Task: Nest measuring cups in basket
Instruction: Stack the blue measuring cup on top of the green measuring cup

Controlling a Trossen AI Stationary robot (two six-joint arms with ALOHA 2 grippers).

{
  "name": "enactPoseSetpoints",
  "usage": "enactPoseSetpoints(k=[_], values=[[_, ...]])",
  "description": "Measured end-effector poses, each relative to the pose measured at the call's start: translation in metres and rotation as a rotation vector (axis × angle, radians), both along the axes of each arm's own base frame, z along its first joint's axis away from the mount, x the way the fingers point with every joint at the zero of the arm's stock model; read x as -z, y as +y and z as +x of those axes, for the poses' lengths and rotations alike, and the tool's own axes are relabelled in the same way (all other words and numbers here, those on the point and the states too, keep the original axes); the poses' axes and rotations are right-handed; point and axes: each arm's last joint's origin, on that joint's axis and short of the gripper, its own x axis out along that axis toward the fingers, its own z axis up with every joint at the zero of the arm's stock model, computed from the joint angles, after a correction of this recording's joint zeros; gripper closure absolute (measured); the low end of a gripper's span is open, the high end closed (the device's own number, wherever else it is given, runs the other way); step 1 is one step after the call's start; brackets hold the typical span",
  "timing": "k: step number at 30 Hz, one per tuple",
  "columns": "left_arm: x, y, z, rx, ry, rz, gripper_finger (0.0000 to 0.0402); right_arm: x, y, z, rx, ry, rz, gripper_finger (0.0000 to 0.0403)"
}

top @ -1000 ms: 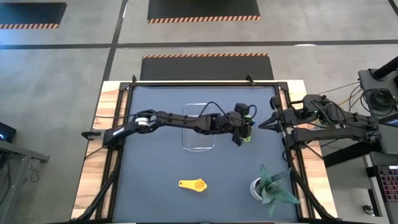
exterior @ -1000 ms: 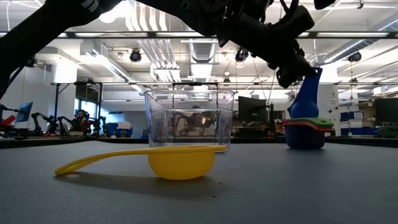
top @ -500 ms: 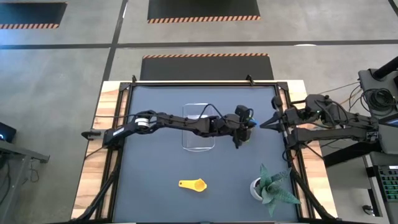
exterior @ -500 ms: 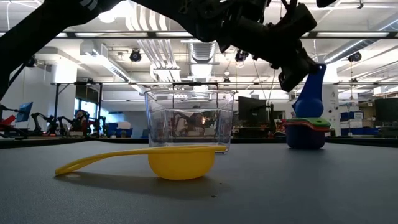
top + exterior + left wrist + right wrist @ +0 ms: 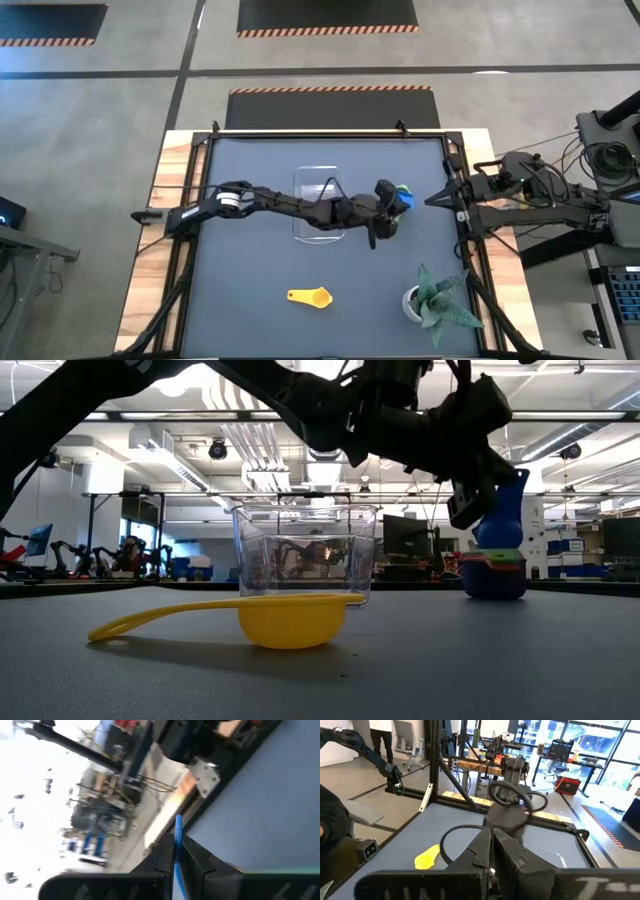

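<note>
Two dark arms are over the table right now. The left arm reaches all the way across, over the clear rectangular plastic basket (image 5: 320,205), and its left gripper (image 5: 393,205) sits just past the basket's right side, at a stack of nested measuring cups (image 5: 493,572). The low view shows that stack resting on the dark table mat (image 5: 480,660): a blue cup at the bottom, with red, orange and green rims layered above it, and a blue handle (image 5: 503,510) sticking steeply upward. The left gripper's fingers (image 5: 470,495) are right against that handle. The left wrist view settles it: a thin blue edge (image 5: 177,852) is pinched between the two dark fingers, the jaws narrowed onto it.

From above, only a dab of blue and green (image 5: 402,190) peeks out beside the gripper.

Closer to the near edge, a yellow plastic measuring cup (image 5: 311,296) lies alone on the mat, well apart from the basket, bowl down and handle stretched flat in the low view (image 5: 240,622). The basket itself stands upright with no cup visible inside.

Over on the right edge, the right gripper (image 5: 436,198) waits, with fingers drawn together in the right wrist view (image 5: 492,852). A white pot with a spiky green plant (image 5: 432,298) stands at the near right corner.
</note>
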Motion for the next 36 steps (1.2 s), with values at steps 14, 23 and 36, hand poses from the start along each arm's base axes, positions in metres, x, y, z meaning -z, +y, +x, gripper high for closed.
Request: enactPoseSetpoints(k=[14, 23, 36], values=[[0.013, 0.003, -0.006, -0.026, -0.034, 0.063, 0.0401, 0.0, 0.0, 0.0, 0.006, -0.002, -0.012, 0.0394], [0.014, 0.005, -0.006, -0.025, -0.034, 0.053, 0.0401, 0.0, 0.0, 0.0, 0.007, -0.002, -0.01, 0.0394], [0.022, 0.007, -0.007, -0.046, -0.003, -0.049, 0.0364, -0.001, 0.0, 0.0, 0.007, -0.009, -0.007, 0.0394]])
